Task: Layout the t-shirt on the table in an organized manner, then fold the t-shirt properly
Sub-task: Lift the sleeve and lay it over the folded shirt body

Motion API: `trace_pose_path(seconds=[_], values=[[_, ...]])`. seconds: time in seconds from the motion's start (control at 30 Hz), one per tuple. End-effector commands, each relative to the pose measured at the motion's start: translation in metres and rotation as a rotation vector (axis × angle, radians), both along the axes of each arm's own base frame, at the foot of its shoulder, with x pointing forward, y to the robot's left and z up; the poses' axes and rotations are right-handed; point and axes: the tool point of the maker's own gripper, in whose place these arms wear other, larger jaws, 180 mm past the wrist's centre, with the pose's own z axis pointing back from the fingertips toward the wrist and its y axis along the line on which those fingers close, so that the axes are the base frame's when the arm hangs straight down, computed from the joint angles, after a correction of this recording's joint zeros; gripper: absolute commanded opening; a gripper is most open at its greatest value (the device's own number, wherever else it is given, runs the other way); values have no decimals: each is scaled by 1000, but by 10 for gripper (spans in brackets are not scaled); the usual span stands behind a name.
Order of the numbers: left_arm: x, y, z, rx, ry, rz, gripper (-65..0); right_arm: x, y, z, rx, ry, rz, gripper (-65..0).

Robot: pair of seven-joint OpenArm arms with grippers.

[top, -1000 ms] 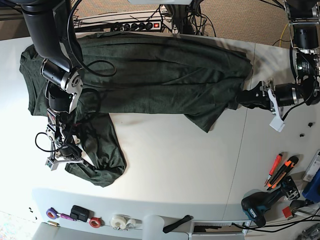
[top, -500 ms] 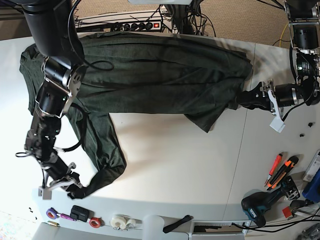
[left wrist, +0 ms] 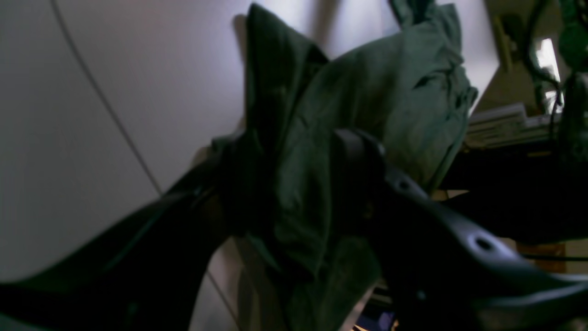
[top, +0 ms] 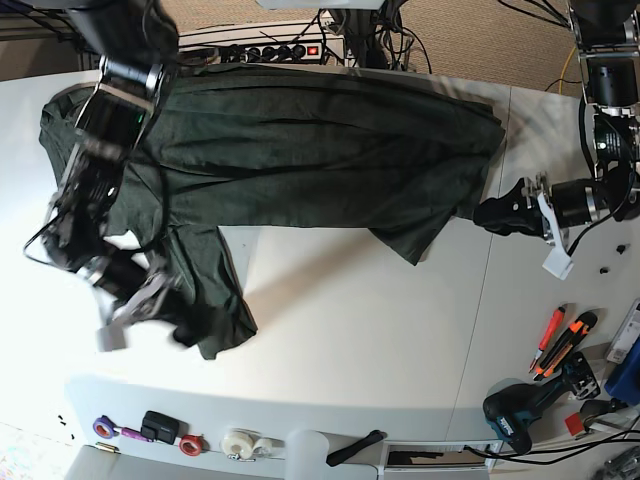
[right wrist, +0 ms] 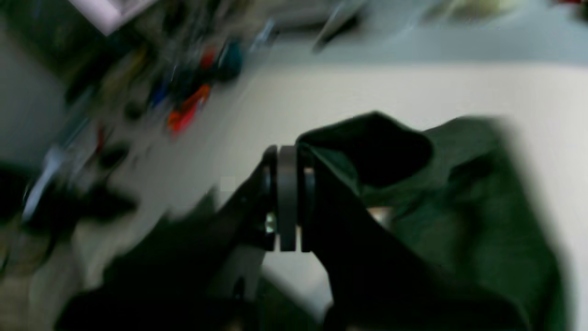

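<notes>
Two arms at work over the table [top: 340, 320]. Dark green t-shirt [top: 300, 150] spread across the far half, one sleeve trailing toward the near-left edge. Right gripper [right wrist: 287, 197], at the base view's left, pinched tight on a fold of that sleeve, motion-blurred. Left gripper [left wrist: 294, 184], at the base view's right, jaws set wide with a bunch of the shirt's end between them, well above the table surface.
</notes>
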Motion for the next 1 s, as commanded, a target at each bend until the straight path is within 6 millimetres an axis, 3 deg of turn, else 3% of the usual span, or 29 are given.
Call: trace_pose_path(seconds=[0.0,0.1,0.2,0.33,0.43,0.67,0.83,0.97], values=[[12,4,19,-18,-60,12,-380,-4,12,22,15,-83,47,-650],[12,3,18,-22,-59,11,-380,-38,50,14,-22,-89,170,-650],[12,1,18,-26,-59,10,-380,-71,89,20,-35,-134,275,-650],[12,-4,16,-32,-56,8,-380,-108,131,46,26,-237,344,-650],[12,-3,16,-31,-56,8,-380,-127,148,72,76,-324,345,-650],[12,-3,16,-32,-56,8,-380,-156,156,112,87,-476,328,-650],[12,-3,16,-32,-56,8,-380,-145,146,122,18,-558,230,-650],[11,-3,16,-32,-55,8,-380,-126,121,133,-22,-620,110,-650]])
